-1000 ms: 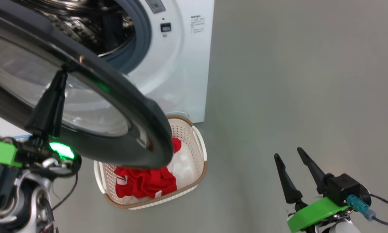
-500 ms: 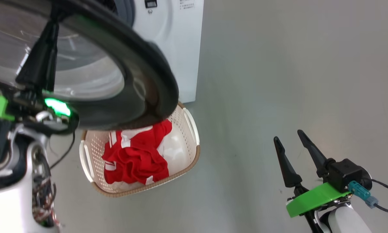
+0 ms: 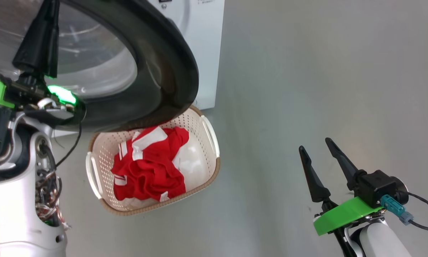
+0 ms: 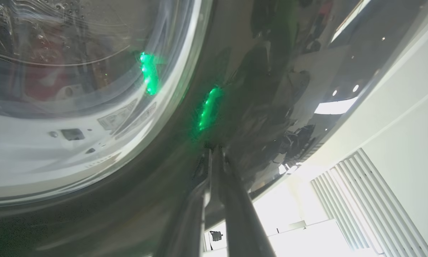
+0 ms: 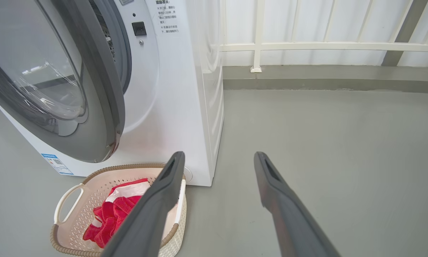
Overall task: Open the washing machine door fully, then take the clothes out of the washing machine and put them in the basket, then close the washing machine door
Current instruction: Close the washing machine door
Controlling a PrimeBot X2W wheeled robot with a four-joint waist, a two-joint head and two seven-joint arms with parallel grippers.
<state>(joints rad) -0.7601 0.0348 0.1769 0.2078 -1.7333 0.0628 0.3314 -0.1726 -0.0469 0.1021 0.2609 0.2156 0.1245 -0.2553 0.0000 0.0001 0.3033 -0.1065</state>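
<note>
Left gripper has moved up the frame since the earlier shot. The washing machine door has shifted with it, uncovering more of the clothes. The door fills the upper left of the head view, its black rim overhanging the top edge of the basket. Right wrist view: door ajar, angled off the washing machine. Left gripper closed, tips together against the door's glossy rim, gripping nothing. Clothes heaped in the basket, lower centre-left, just below the machine. Right gripper lower right, fingers spread wide, empty, over grey floor.
</note>
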